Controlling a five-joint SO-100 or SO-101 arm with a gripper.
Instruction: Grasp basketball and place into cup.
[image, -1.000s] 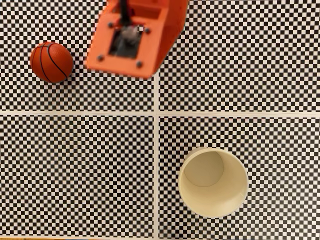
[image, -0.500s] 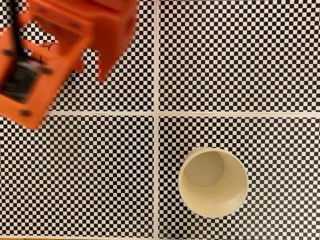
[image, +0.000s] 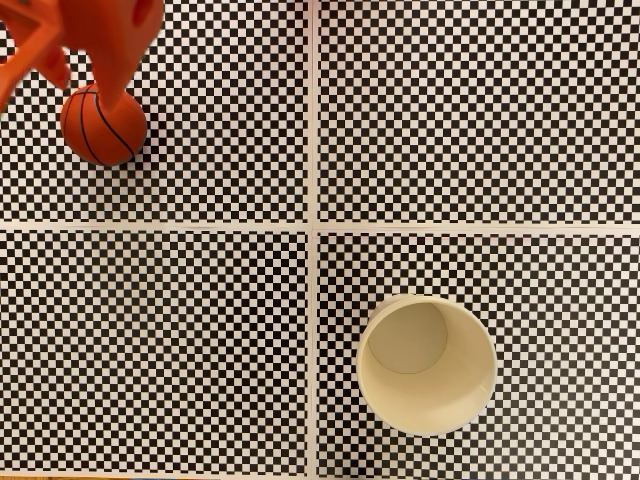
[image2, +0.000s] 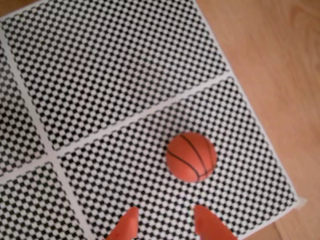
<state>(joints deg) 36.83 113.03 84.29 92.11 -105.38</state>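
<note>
The basketball (image: 102, 125) sits on the checkered mat (image: 200, 330) in the top left corner of the fixed view, well apart from the cup (image: 427, 365) standing upright at lower right. The orange hand (image2: 164, 220) hangs above the ball, fingers spread open with nothing between them. Wooden counter (image2: 280, 75) shows beside the mat.

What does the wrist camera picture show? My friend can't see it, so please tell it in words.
A small orange basketball sits on a black-and-white checkered mat. The orange gripper pokes in from the bottom edge, open, its two fingertips apart and not touching the ball. Wooden table shows at right.
</note>
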